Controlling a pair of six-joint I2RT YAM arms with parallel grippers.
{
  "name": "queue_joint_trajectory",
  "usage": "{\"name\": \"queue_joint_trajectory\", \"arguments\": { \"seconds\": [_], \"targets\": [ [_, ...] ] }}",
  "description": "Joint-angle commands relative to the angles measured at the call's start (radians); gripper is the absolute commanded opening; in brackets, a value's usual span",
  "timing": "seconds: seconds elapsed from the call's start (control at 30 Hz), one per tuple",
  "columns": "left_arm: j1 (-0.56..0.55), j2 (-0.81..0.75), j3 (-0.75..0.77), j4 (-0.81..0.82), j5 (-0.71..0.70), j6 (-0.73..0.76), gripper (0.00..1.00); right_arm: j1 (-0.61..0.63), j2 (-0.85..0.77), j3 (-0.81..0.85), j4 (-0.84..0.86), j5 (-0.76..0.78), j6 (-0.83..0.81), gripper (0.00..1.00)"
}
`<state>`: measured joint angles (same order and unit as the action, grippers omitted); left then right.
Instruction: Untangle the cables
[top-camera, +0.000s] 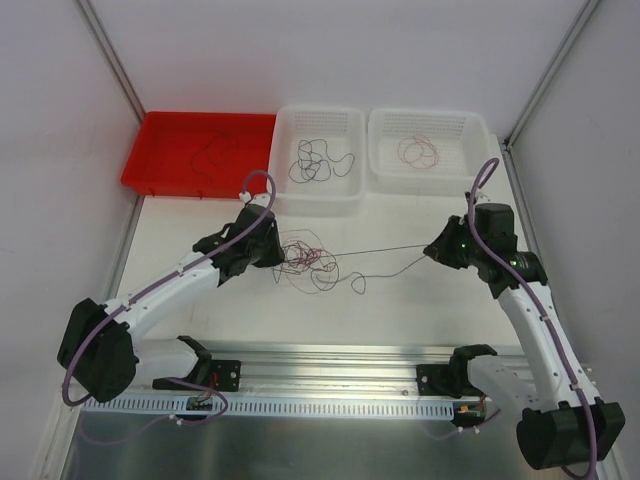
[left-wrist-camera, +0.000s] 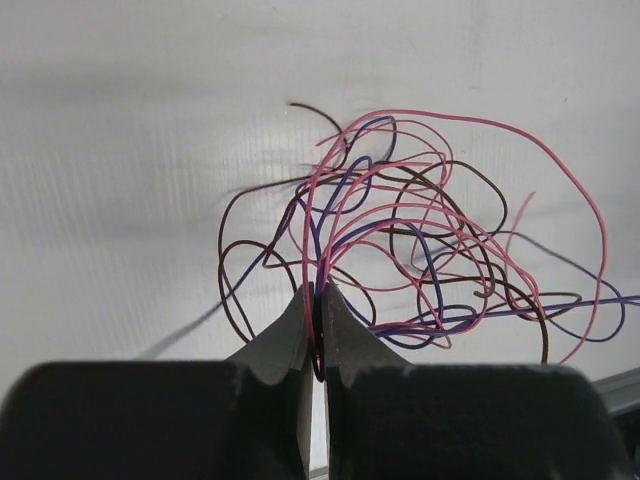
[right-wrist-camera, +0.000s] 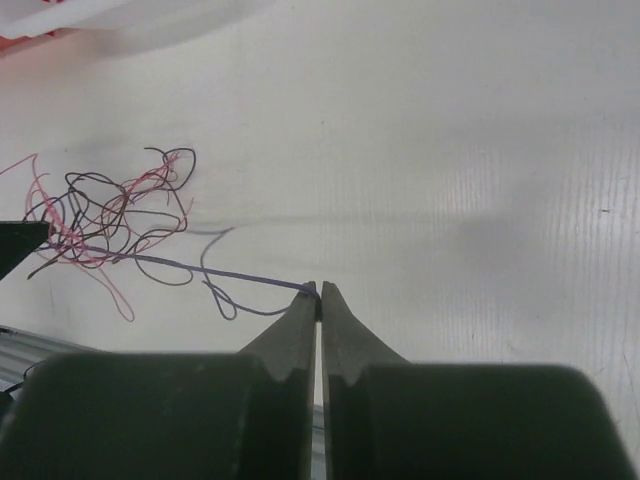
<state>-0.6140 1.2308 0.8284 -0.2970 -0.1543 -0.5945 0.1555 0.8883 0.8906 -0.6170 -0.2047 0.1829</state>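
Note:
A tangle of thin red, black and dark purple cables (top-camera: 305, 258) lies on the table's middle; it also shows in the left wrist view (left-wrist-camera: 430, 250) and the right wrist view (right-wrist-camera: 100, 215). My left gripper (top-camera: 274, 251) (left-wrist-camera: 319, 292) is shut on strands at the tangle's left side. My right gripper (top-camera: 432, 251) (right-wrist-camera: 319, 290) is shut on one purple cable (right-wrist-camera: 200, 268), stretched taut from the tangle to the right (top-camera: 380, 249). Its loose end (top-camera: 385, 272) curls on the table.
A red tray (top-camera: 160, 150) at the back left holds a dark cable. A white basket (top-camera: 318, 120) holds dark cables; another white basket (top-camera: 428, 122) to its right holds red cables. A metal rail (top-camera: 330, 385) runs along the near edge.

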Motion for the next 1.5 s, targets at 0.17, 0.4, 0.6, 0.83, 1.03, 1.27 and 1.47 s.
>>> {"name": "queue_joint_trajectory", "arguments": {
  "seconds": [0.17, 0.4, 0.6, 0.83, 1.03, 1.27, 1.47],
  "targets": [
    [-0.007, -0.010, -0.020, -0.110, 0.214, 0.016, 0.00, 0.067, 0.130, -0.078, 0.013, 0.178, -0.017, 0.45],
    [-0.076, 0.056, 0.031, -0.093, 0.213, -0.010, 0.00, 0.298, 0.015, -0.099, 0.109, 0.239, 0.003, 0.61],
    [-0.101, 0.084, 0.049, -0.091, 0.200, -0.021, 0.00, 0.412, 0.096, -0.211, 0.385, 0.099, 0.138, 0.60],
    [-0.105, 0.059, 0.032, -0.091, 0.174, -0.022, 0.00, 0.476, 0.319, -0.249, 0.600, 0.030, 0.110, 0.57],
    [-0.105, 0.059, 0.031, -0.093, 0.176, -0.016, 0.00, 0.507, 0.489, -0.231, 0.712, -0.042, 0.078, 0.57],
    [-0.105, 0.052, 0.032, -0.093, 0.162, -0.005, 0.00, 0.553, 0.622, -0.203, 0.775, -0.105, 0.058, 0.56],
    [-0.105, 0.049, 0.029, -0.093, 0.159, 0.002, 0.00, 0.555, 0.676, -0.180, 0.795, -0.102, 0.055, 0.51]
  ]
}}
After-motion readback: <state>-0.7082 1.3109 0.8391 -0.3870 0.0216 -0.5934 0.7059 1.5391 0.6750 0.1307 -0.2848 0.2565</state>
